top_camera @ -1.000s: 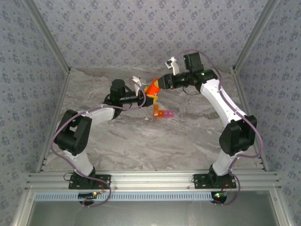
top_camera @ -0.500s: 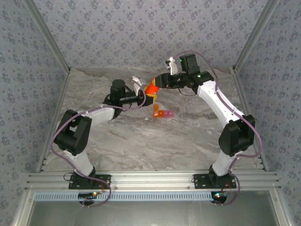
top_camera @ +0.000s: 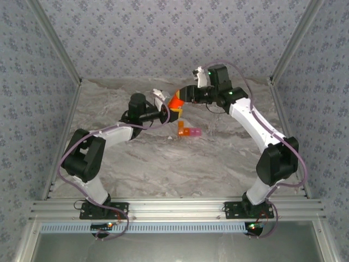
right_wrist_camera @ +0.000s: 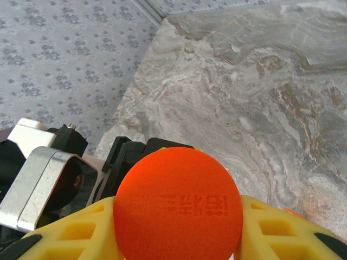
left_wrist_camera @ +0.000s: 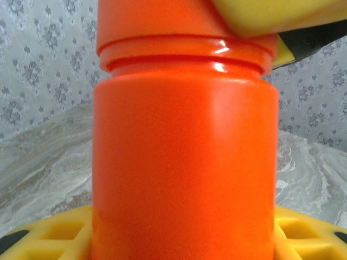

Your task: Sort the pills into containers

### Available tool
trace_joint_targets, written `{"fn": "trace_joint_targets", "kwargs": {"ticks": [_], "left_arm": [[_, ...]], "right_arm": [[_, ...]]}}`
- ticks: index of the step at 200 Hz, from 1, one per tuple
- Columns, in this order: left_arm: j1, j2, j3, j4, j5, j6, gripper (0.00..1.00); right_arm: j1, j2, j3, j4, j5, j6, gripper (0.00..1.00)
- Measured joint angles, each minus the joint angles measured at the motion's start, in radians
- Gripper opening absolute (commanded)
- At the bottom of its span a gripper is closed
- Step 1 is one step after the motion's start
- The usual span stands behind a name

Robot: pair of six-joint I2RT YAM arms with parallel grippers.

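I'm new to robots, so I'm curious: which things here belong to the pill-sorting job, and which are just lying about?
Job: orange bottle, gripped by left end effector and right end effector; multi-cell pill box.
Just surroundings: marbled table, patterned walls, metal rail.

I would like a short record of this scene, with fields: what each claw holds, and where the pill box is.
left claw: shut on the body of the orange bottle
right claw: shut on the cap, which sits on the bottle
bottle height: held off the table
pill box: on the table, orange and pink cells, untouched
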Motion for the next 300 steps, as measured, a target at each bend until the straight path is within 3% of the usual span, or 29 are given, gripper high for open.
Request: {"fn": "trace_joint_targets", "kwargs": {"ticks": [62,147,200,300], "left_arm": [[-0.003,0.000,0.001,0.100,0.057,-0.065,0.00],[-0.002,0.000,0.003,0.092,0.091,-0.084,0.00],[0.003,0.000,0.003,0.069,0.086,-0.080,0.00],[0.013,0.000,0.002,0.035,0.010,-0.064,0.00]], "right_arm": [[-0.048,-0.039,-0.038,0.066,-0.159,-0.062,0.31],[-0.050,-0.018,0.011,-0.024,-0.176,-0.119,0.30],[-0.029,0.003,0.047,-0.066,-0.120,-0.120,0.29],[0.029,0.004,0.007,0.040,0.051,0.070,0.34]]}}
